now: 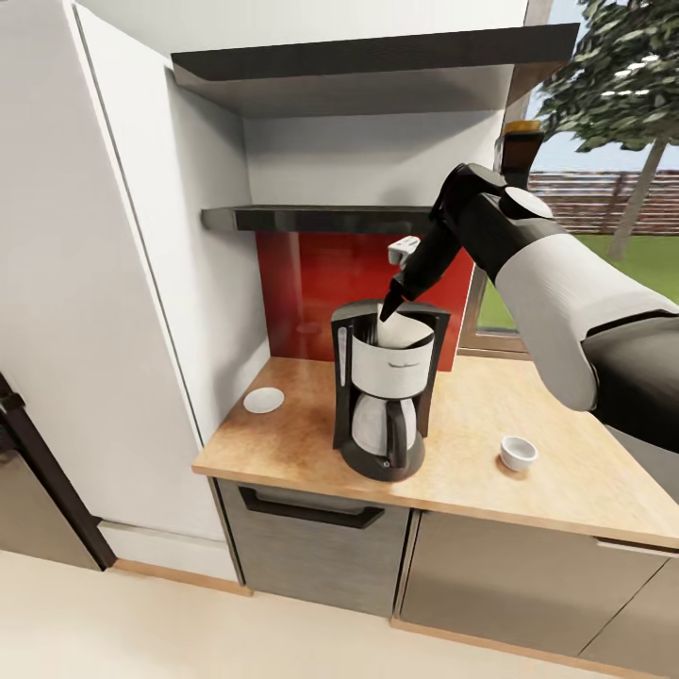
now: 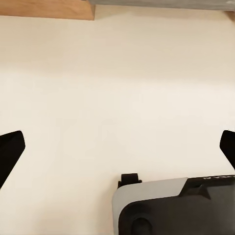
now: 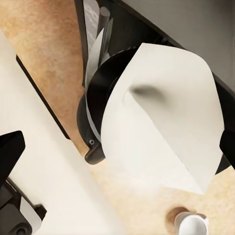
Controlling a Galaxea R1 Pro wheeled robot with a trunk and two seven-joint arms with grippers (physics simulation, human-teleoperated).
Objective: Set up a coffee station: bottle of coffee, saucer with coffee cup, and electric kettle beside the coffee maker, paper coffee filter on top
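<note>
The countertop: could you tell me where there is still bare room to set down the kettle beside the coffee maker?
Free patches on the countertop: a wide one between the coffee maker and the cup, and a narrower one between the saucer and the coffee maker. It is crowded above the machine, where the right end effector hangs at the filter.

saucer (image 1: 263,401) left of coffee maker (image 1: 382,396)

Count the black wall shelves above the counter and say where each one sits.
2. The upper shelf runs near the top of the head view; the lower shelf hangs beneath it, just above the red backsplash behind the coffee maker. The right arm may hide more.
</note>
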